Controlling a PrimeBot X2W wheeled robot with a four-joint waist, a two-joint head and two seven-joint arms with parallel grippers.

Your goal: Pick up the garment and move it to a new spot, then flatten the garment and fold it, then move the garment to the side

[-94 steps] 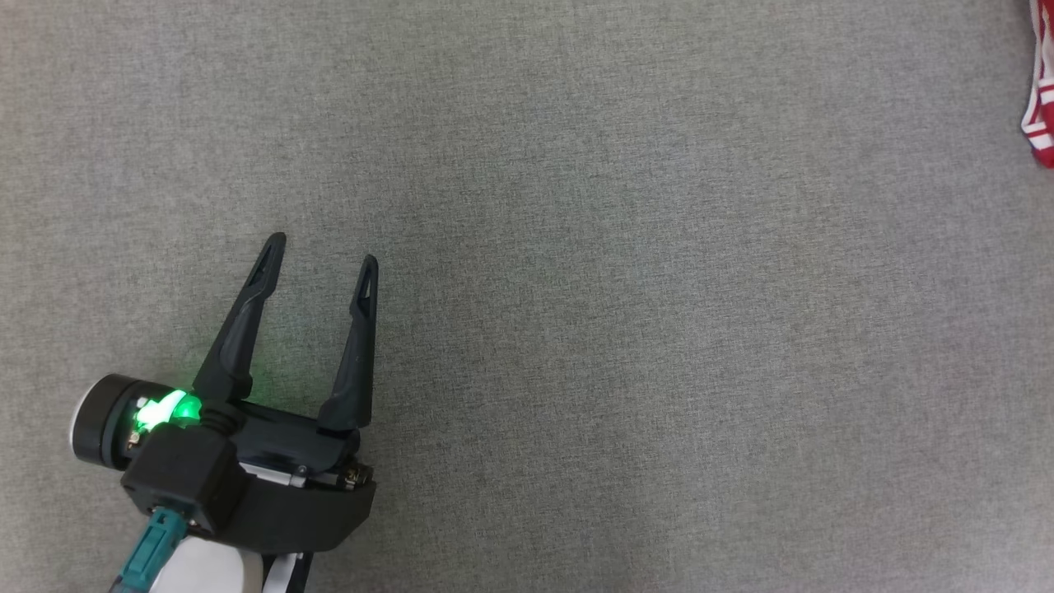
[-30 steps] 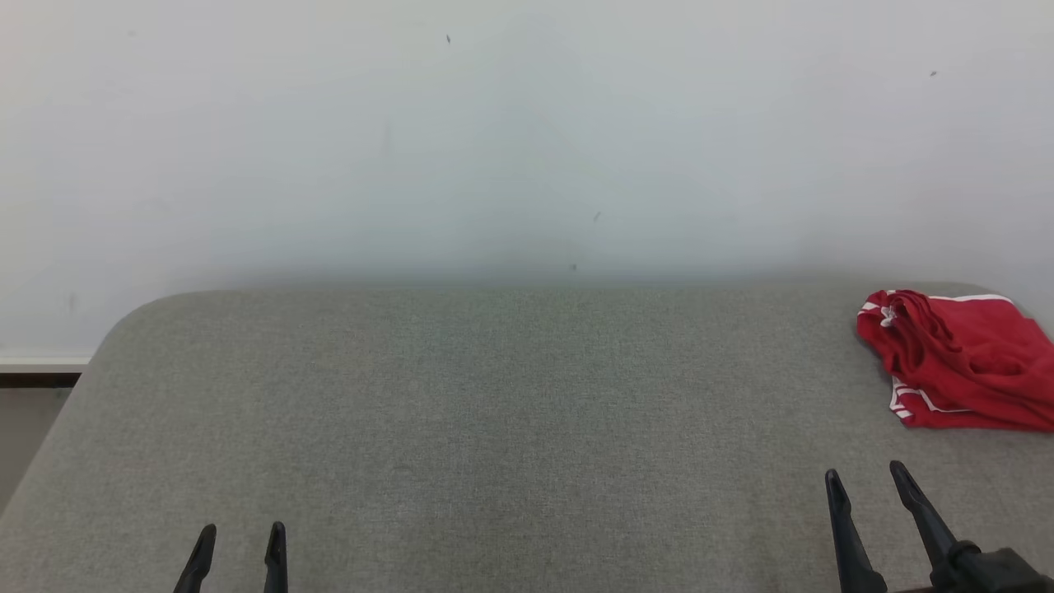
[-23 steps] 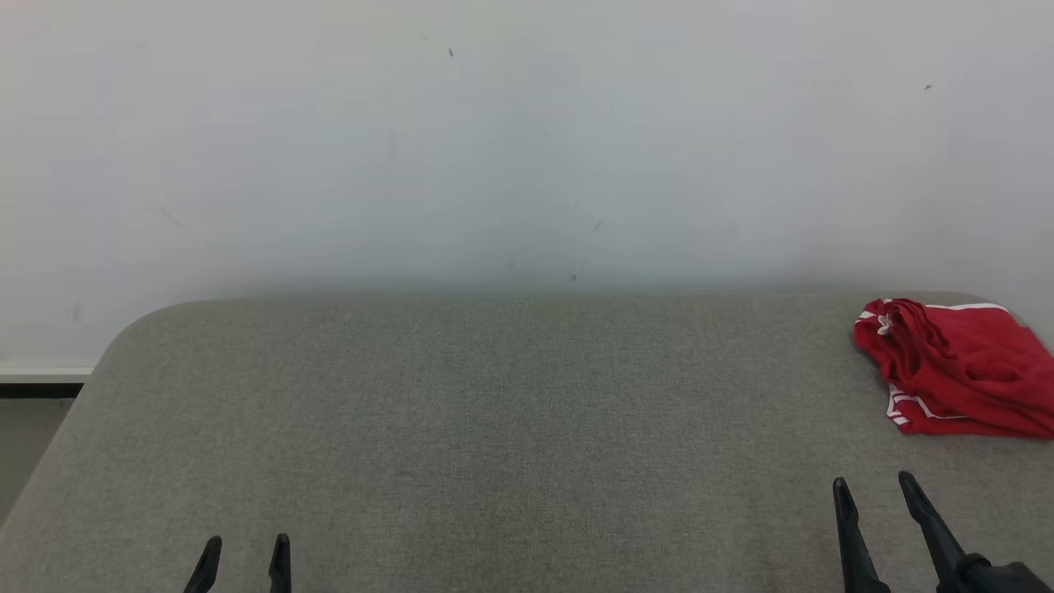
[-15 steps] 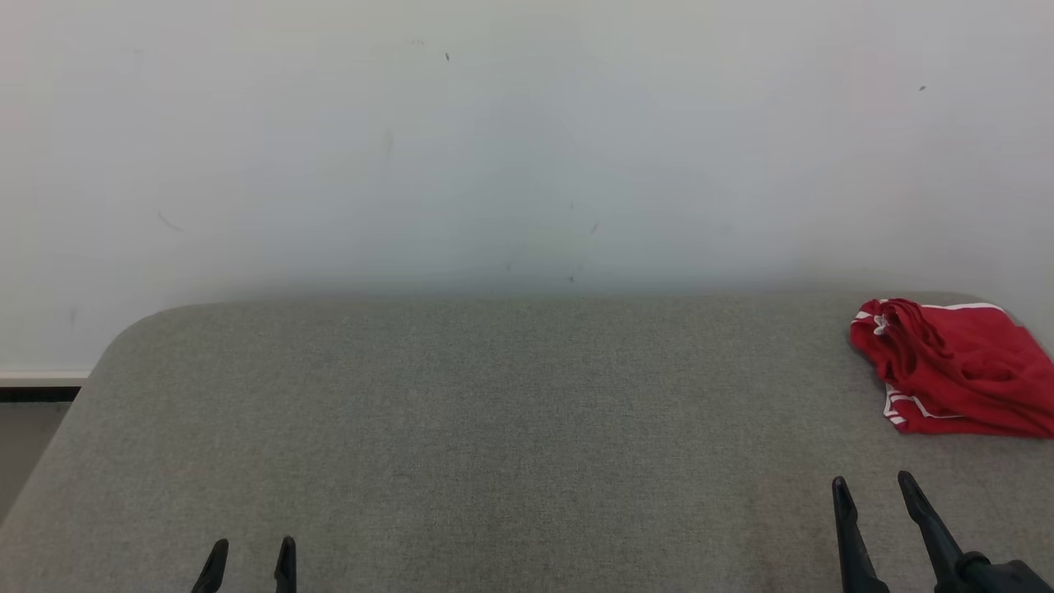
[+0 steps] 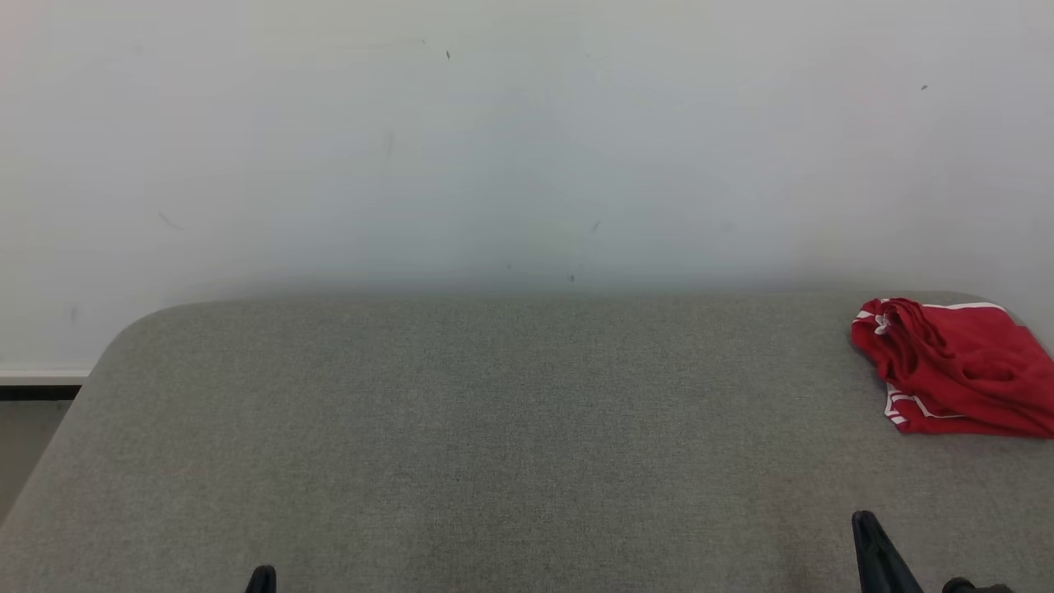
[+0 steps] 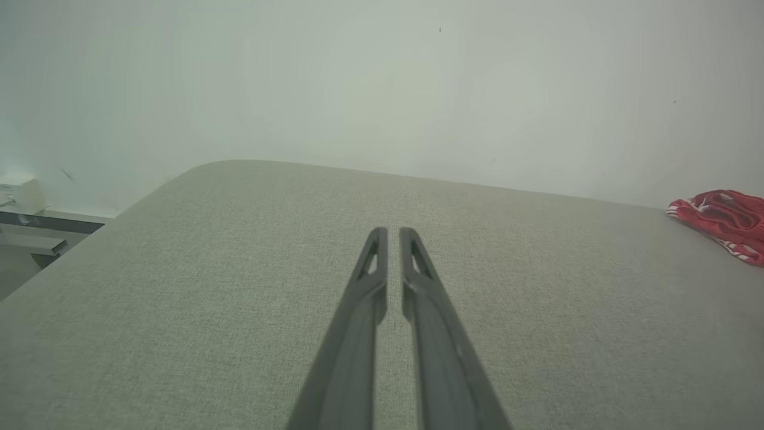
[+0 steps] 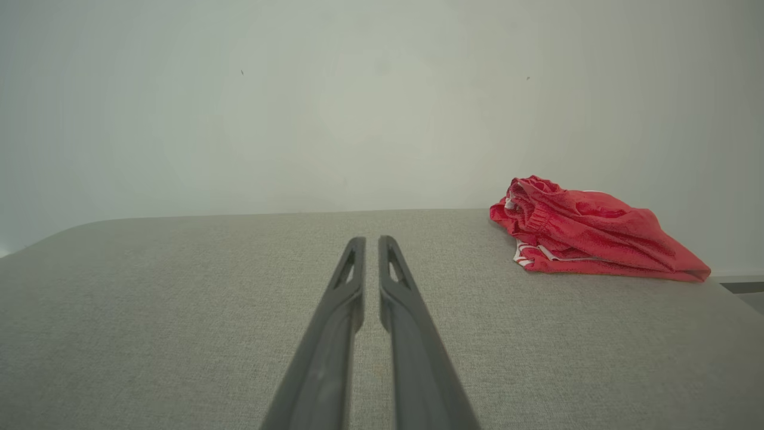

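The garment is red with white trim and lies bunched in a loose fold at the far right of the grey table. It also sits at the right edge of the left wrist view and right of centre in the right wrist view. My left gripper is shut with nothing in it, hovering over bare cloth near the front left. My right gripper is likewise shut and empty, at the front right, well short of the garment.
A plain white wall rises right behind the table's rounded far edge. Past the table's left corner are a dark baseboard and a small white box. The garment lies close to the right edge.
Both grippers have gone from open to shut, and their tips have sunk lower in the head view. The garment has not moved. Since the oldest frame the head camera has tilted up.
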